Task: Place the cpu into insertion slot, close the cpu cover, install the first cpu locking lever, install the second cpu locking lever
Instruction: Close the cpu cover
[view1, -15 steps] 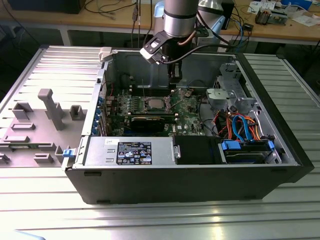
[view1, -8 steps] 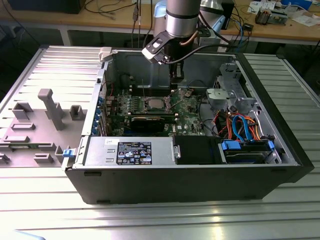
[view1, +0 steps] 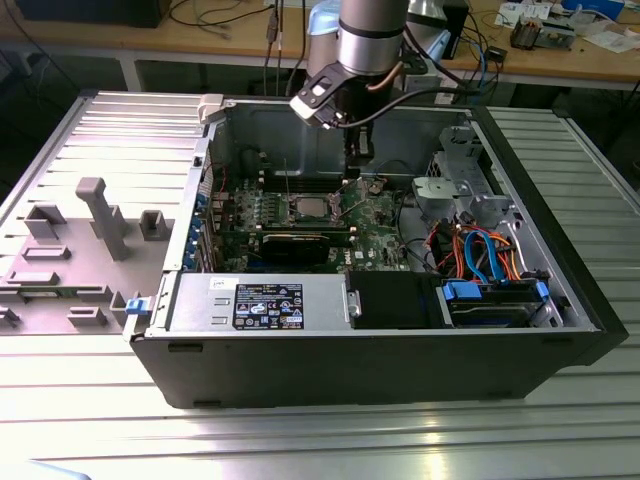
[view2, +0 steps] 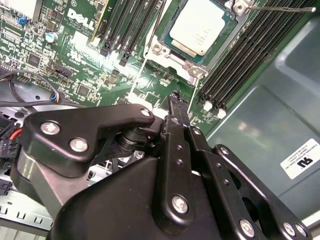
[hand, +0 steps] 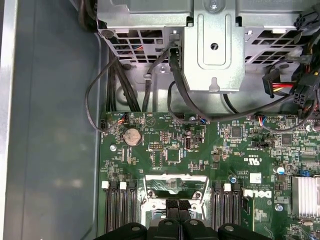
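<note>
**Chip seated in its socket, cover off it, fingers together above**

We are seeing the cpu (view2: 202, 25) lying flat in the insertion slot (view2: 169, 54). Its silver-grey top is facing up out of the open computer case (view1: 380, 370). The chip is square, and its sides are running in line with the black memory slots (view2: 250, 55) beside it. In the first wrist view the cpu cover (hand: 175, 178) is showing as a silvery frame at the socket's edge, just beyond the fingertips and not lying over the chip. A thin locking lever (view2: 280, 8) is sticking out from the socket's corner across the memory slots.

The gripper (hand: 179, 207) is hovering just above the socket, fingers pressed together with nothing visible between them.

White lettering is showing on the green board (hand: 165, 150). A white printed label (view2: 302, 159) is sitting on the case's inner wall, and a black label (view1: 270, 305) is sitting on the power supply (view1: 195, 300) at the near side. The case is also holding blue and orange cables (view1: 490, 255) towards the exterior view's right. A grey plastic fixture (view1: 100, 225) is standing outside it on the exterior view's left.
</note>
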